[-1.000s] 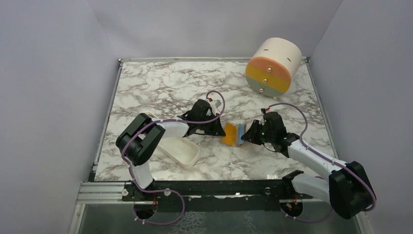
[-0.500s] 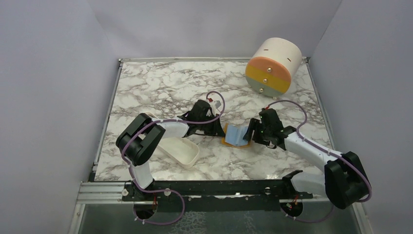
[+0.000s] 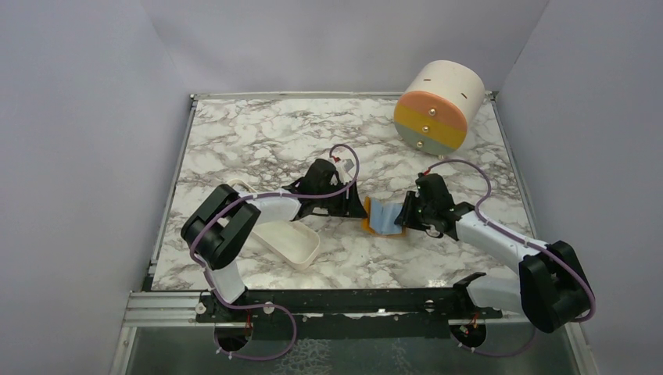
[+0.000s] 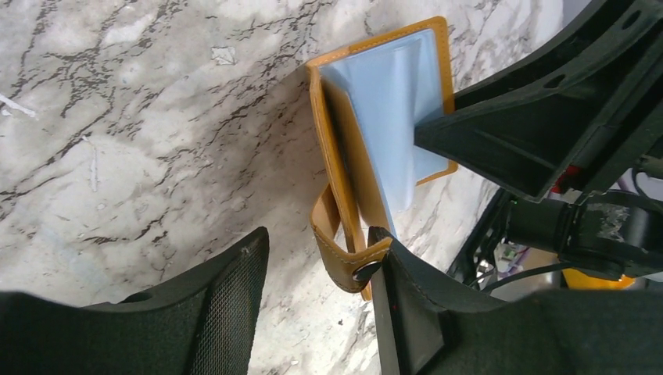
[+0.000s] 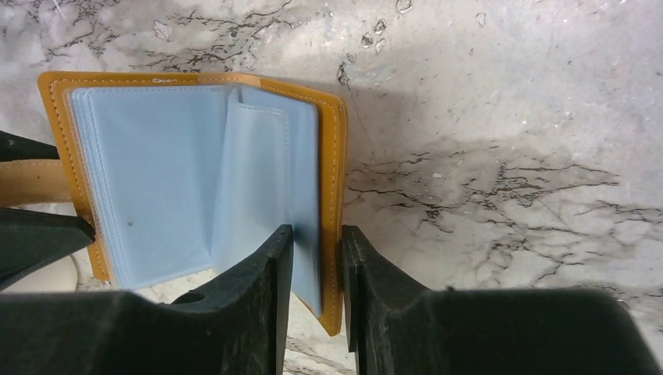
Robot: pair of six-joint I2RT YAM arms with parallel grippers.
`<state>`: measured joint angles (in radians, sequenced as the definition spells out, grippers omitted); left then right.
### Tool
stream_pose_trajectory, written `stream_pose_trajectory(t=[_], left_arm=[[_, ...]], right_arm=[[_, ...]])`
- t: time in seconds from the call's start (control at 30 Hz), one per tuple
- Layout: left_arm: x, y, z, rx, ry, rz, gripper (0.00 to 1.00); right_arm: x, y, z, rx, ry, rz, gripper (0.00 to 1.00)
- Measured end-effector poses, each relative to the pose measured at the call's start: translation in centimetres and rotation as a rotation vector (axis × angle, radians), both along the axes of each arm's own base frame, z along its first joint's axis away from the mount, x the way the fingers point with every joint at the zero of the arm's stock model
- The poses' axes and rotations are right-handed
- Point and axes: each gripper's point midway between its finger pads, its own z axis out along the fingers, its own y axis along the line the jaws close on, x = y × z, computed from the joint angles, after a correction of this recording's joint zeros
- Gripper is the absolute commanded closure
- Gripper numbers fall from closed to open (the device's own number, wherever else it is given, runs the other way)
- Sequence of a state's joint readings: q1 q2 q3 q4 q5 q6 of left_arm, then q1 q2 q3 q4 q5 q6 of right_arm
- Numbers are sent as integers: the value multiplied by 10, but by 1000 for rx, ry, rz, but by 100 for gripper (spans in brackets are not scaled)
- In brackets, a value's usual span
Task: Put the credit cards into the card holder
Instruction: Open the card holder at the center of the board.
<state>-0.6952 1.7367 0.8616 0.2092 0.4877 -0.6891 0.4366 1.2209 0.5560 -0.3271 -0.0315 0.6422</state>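
Card holder (image 5: 156, 180) lies open, right hand (image 5: 314, 262) closing on its edge.

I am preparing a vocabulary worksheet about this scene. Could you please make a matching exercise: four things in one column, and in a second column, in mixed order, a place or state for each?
Things
1. card holder
2. right gripper
3. white tray
4. drum

Places or states
a. at the far right corner
b. lying open, blue-grey inside showing
c. at the near left
d. partly open around one cover of the card holder

Pairs: 1-b, 2-d, 3-c, 4-a
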Motion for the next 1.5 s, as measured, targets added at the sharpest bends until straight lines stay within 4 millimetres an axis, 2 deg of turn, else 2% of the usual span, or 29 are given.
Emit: stream_pose_trajectory(t=[0.3, 0.47, 0.5, 0.57, 0.67, 0.8, 0.9, 1.07, 1.17, 1.23, 1.37, 1.5], left_arm=[[-2, -8, 11, -61, 14, -14, 43], [-3, -8, 11, -72, 19, -8, 54], [-3, -8, 10, -72, 23, -6, 60], [-4, -8, 9, -72, 29, -4, 84], [-5, -7, 8, -70, 31, -6, 100], [-5, -7, 8, -70, 29, -8, 100], [-5, -7, 6, -67, 29, -9, 100], [-6, -4, -5, -41, 41, -12, 100], [-7, -1, -12, -11, 43, -10, 100], [-6, 3, -17, 13, 39, -4, 100], [-6, 8, -26, 56, 38, 8, 100], [-5, 13, -34, 90, 40, 20, 100]], right_arm=[[2, 8, 7, 38, -27, 32, 87], [3, 11, 16, 63, -53, 42, 98], [2, 11, 18, 65, -57, 43, 99], [1, 10, 20, 65, -58, 43, 99], [-2, 11, 22, 72, -54, 48, 98], [-6, 21, 31, 137, -56, 68, 91], [-8, 31, 36, 206, -63, 80, 92], [-19, 40, 28, 293, -47, 83, 93], [-21, 44, 29, 329, -42, 87, 85], [-19, 48, 34, 354, -52, 92, 83], [-16, 53, 43, 386, -81, 103, 99], [-15, 54, 45, 391, -90, 105, 99]])
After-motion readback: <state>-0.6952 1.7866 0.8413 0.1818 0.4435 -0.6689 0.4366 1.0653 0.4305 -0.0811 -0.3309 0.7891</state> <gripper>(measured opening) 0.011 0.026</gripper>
